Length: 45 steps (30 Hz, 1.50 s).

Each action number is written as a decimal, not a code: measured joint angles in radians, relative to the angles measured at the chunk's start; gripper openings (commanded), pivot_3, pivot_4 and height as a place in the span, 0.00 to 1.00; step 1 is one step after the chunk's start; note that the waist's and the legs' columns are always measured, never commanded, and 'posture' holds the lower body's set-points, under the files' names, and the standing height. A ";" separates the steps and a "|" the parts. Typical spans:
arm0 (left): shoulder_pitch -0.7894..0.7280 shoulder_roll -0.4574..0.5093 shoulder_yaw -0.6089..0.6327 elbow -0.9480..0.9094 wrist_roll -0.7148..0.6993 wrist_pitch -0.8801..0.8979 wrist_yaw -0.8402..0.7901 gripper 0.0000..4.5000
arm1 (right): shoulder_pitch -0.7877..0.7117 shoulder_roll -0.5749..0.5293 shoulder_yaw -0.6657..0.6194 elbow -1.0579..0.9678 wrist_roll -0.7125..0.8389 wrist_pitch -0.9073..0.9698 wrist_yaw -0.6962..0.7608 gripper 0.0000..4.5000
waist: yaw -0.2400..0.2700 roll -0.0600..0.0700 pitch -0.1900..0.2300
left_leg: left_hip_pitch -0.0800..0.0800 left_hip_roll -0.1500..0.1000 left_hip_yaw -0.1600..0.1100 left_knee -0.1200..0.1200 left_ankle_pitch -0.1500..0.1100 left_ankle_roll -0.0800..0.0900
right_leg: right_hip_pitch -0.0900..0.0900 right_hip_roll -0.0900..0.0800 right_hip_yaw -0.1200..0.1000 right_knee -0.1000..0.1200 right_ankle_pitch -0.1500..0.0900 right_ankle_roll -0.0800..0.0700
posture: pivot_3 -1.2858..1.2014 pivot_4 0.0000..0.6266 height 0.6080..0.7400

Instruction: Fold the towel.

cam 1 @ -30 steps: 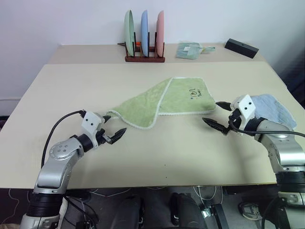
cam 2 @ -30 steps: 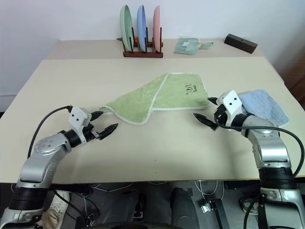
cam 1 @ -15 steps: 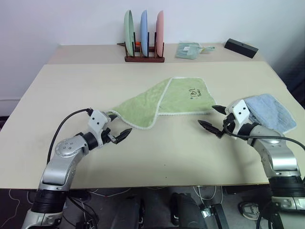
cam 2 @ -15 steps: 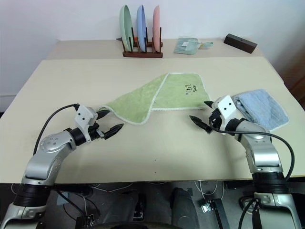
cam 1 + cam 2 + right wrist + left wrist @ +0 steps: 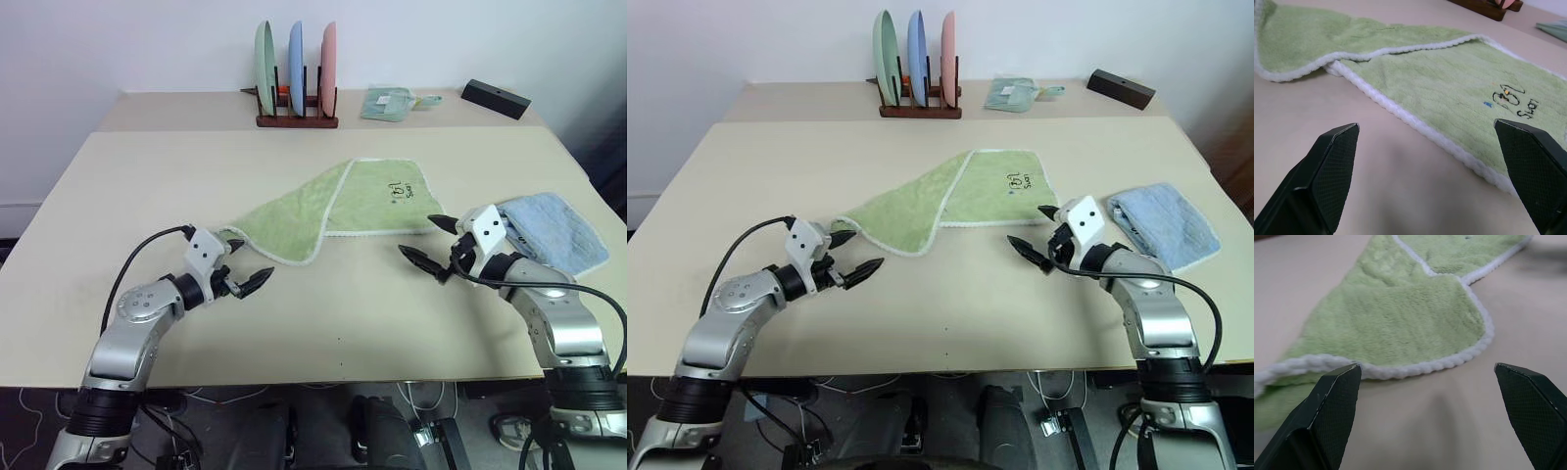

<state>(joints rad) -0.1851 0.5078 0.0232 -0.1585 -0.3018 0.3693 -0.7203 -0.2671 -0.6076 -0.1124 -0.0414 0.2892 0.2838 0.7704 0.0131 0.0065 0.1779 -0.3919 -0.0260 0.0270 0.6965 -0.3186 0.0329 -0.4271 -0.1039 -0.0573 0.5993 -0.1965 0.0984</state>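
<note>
The light green terry cloth towel [image 5: 338, 208] with white stitched edging lies in the same spot as a second ago, mid-table, while both arms have drawn inward toward it. Its nap is plush and looped, the border a corded white rope. It is partly doubled over: the left portion folds into a tapering flap, and the flat right portion shows a small dark printed mark [image 5: 401, 190]. Its long axis runs from near left to far right, the tapered end pointing at the left gripper [image 5: 246, 270], whose black, textured, wedge-shaped fingers stand spread wide and empty just short of the near-left edging. The right gripper [image 5: 427, 241], also splayed and empty, hovers close by the towel's near-right corner. A light blue folded towel [image 5: 554, 228] lies to the right on the smooth beige table [image 5: 147, 186]; a wooden rack of three upright plates [image 5: 296, 76] stands far behind.
</note>
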 measured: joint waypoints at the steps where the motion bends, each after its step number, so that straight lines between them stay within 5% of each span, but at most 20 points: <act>1: -0.014 0.001 -0.011 0.001 -0.002 0.006 -0.009 0.99 | 0.001 0.000 0.004 -0.005 0.000 0.003 0.000 1.00 | 0.001 0.000 0.000 | 0.000 0.000 0.000 0.000 0.000 0.000 | 0.000 0.000 0.000 0.000 0.000 0.000 | 0.52 0.24 0.98; 11: -0.295 -0.020 -0.315 0.148 0.196 0.040 -0.065 0.99 | -0.016 0.000 0.025 -0.020 0.008 0.036 0.001 1.00 | -0.005 0.000 0.000 | 0.000 0.000 0.001 0.000 0.000 0.001 | 0.000 0.002 0.000 0.000 0.000 0.001 | 0.52 0.24 0.98; 15: -0.325 -0.065 -0.321 0.199 0.215 0.097 -0.036 0.99 | -0.014 0.000 0.025 -0.031 0.009 0.038 -0.002 1.00 | 0.000 0.000 0.000 | 0.000 0.000 0.001 0.001 0.000 0.001 | 0.000 0.002 0.000 0.001 0.000 0.001 | 0.52 0.24 0.98; 24: -0.310 -0.058 -0.266 0.199 0.207 0.144 -0.005 0.02 | 0.019 0.000 0.019 -0.048 0.010 0.037 -0.005 1.00 | -0.002 0.000 0.000 | 0.000 0.000 0.000 0.001 0.000 0.001 | 0.001 0.002 0.000 0.001 0.001 0.001 | 0.52 0.24 0.98; 36: -0.225 -0.021 -0.213 0.093 0.101 0.083 -0.119 0.01 | 0.016 -0.007 0.024 -0.048 -0.002 0.025 0.002 1.00 | -0.002 0.000 0.000 | 0.000 0.000 0.000 0.001 0.000 0.001 | 0.000 0.001 0.001 0.001 0.001 0.001 | 0.52 0.24 0.98; 40: -0.062 0.223 -0.103 -0.170 -0.120 0.175 -0.357 0.01 | -0.037 -0.074 0.037 -0.022 -0.051 0.001 0.022 1.00 | -0.021 0.001 0.001 | 0.000 0.001 0.001 0.000 0.000 0.000 | -0.002 0.001 0.002 0.001 -0.001 -0.002 | 0.52 0.24 0.98; 45: 0.176 0.467 -0.031 -0.238 -0.129 0.171 -0.486 0.01 | -0.148 -0.109 0.078 0.064 -0.120 -0.074 0.050 1.00 | -0.026 0.001 0.001 | 0.000 0.001 0.001 -0.001 0.000 0.000 | -0.002 0.001 0.001 0.000 -0.002 -0.003 | 0.52 0.24 0.98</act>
<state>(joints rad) -0.0089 0.9746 -0.0083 -0.3966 -0.4306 0.5402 -1.2066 -0.4153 -0.7162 -0.0343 0.0221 0.1688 0.2101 0.8200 -0.0125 0.0080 0.1793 -0.3915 -0.0247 0.0284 0.6958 -0.3190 0.0334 -0.4288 -0.1027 -0.0558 0.5993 -0.1983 0.0955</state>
